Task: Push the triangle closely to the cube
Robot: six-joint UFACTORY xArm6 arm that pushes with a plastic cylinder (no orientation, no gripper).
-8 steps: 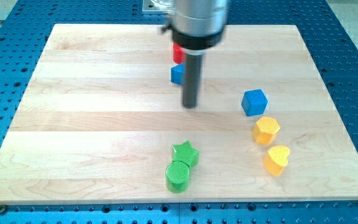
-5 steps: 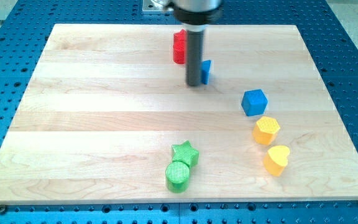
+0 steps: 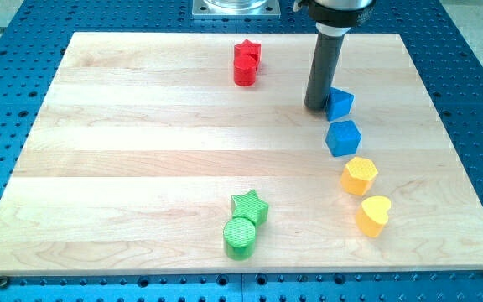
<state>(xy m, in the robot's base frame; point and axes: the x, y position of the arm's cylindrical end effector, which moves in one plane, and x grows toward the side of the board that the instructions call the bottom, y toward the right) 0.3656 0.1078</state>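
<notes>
Wood board (image 3: 141,151): my tip (image 3: 316,107), no jaws, touches blue triangle (image 3: 339,102) just above blue cube (image 3: 343,137).

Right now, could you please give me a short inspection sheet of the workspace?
Surface: wooden board, flat, on a blue perforated base.
Job's things: blue triangle just above the blue cube, narrow gap between.
Clutter: two red blocks touching at top; green star against green cylinder; yellow hexagon; yellow heart.
Grippers: none; my tip sits at the triangle's left edge.
Cables: nothing seen.
Surroundings: grey metal mount at top.
</notes>
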